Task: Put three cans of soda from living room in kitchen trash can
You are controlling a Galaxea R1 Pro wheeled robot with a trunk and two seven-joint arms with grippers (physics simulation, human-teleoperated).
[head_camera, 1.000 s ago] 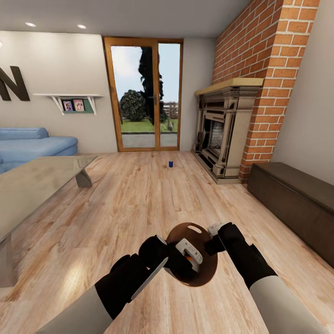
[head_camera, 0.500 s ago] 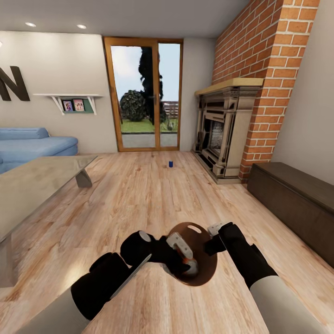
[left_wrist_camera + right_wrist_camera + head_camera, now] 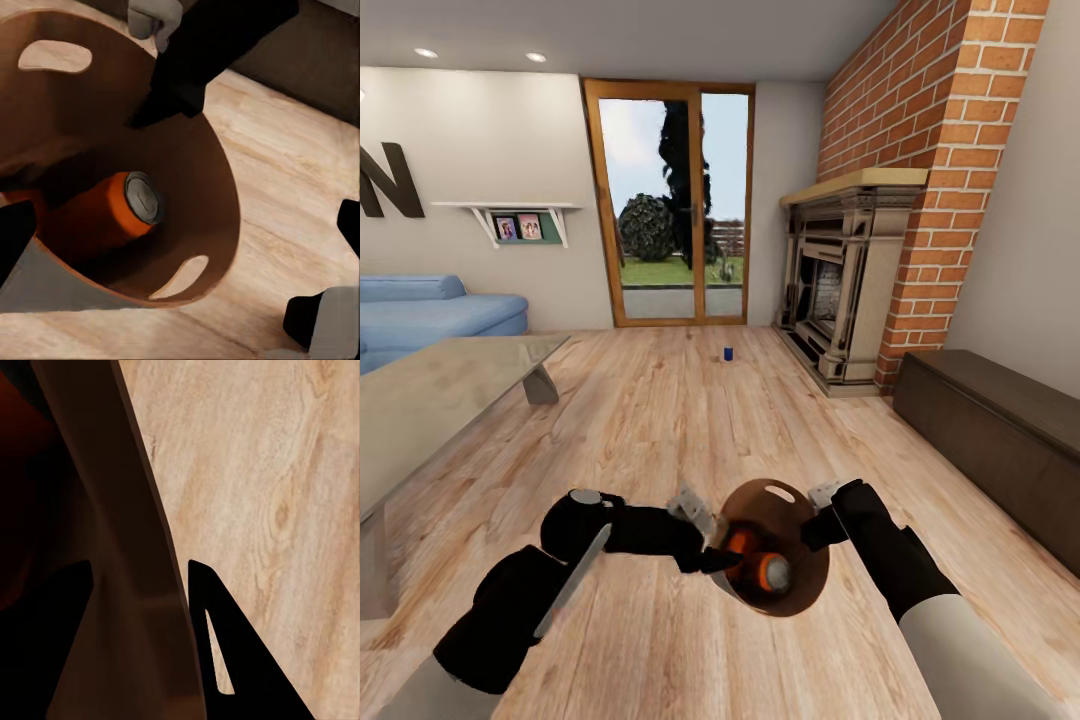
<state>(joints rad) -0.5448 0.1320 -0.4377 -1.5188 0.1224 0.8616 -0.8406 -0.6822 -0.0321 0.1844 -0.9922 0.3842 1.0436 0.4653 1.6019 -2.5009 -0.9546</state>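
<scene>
**Two orange soda cans lying inside the bin the robot holds above the living-room floor**

In the head view, the left arm reaches in from the lower left, bent at the elbow, its forearm running nearly level toward the bin. The left gripper [image 3: 698,522] sits just beside the bin's near-left rim, outside the mouth. In the left wrist view its two dark fingers stand wide apart at the picture's edges with nothing between them.

The right arm comes in from the lower right, angled up and inward. The right gripper [image 3: 818,508] meets the far-right rim of the tash can [image 3: 802,585]. In the right wrist view, the two dark fingertips [image 3: 217,615] sit either side of the bin's thin wall [image 3: 135,585], closed onto it.

The bin's round mouth faces up toward the head camera, showing an orange-brown inner wall with an oval handle slot. Two orange cans lie at the bottom. The left wrist view looks straight into the bin [image 3: 217,187] and shows what the head view does not: one can's grey top [image 3: 144,199] facing outward, a second handle slot on the opposite wall, and the right gripper [image 3: 161,71] pinching the rim.

A dark blue can [image 3: 728,353] stands upright on the wood floor [image 3: 660,430] well ahead, between the glass door [image 3: 670,205] and the fireplace [image 3: 840,285]. The floor between the robot and that can is open. A glass coffee table [image 3: 430,400] edges the left side and a long dark cabinet [image 3: 1000,420] lines the right wall.
</scene>
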